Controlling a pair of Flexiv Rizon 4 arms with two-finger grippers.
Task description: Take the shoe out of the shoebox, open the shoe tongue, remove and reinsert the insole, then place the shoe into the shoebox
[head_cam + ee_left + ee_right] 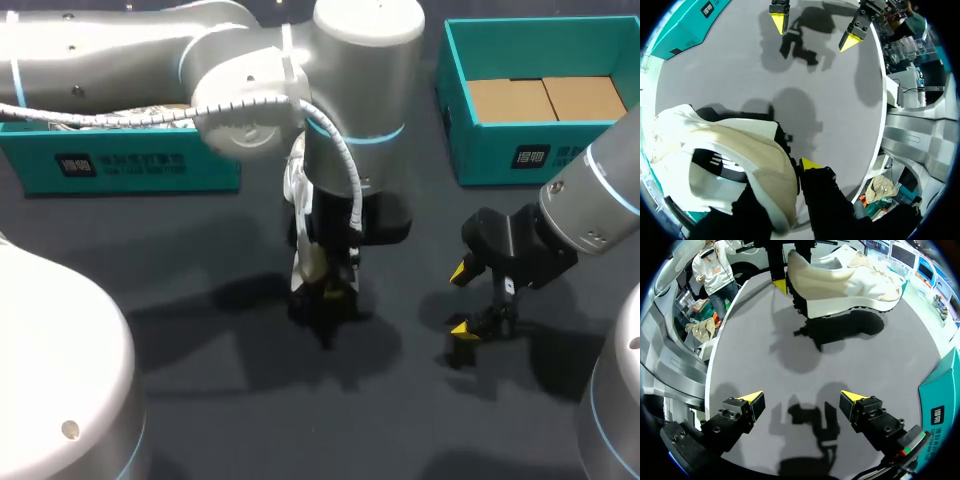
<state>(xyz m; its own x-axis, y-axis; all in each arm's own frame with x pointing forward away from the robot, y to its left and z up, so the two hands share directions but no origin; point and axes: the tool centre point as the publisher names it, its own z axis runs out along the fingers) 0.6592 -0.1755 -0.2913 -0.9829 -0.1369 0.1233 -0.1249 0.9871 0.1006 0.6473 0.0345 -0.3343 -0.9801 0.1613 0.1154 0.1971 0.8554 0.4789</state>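
Left gripper pinches the heel of the white-and-beige fabric sneaker; sneaker hangs just above the dark grey table, probably on its way to a teal box; right gripper spread, empty, low over the table nearby; open teal cardboard shoebox stands apart, shoe already out.

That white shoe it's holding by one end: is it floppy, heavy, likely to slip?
Probably fairly stiff: the shoe juts out level from the left gripper at its heel, without sagging. Likely light, since a pinch at one end carries it. The soft-looking upper should give some grip, though it might pivot.
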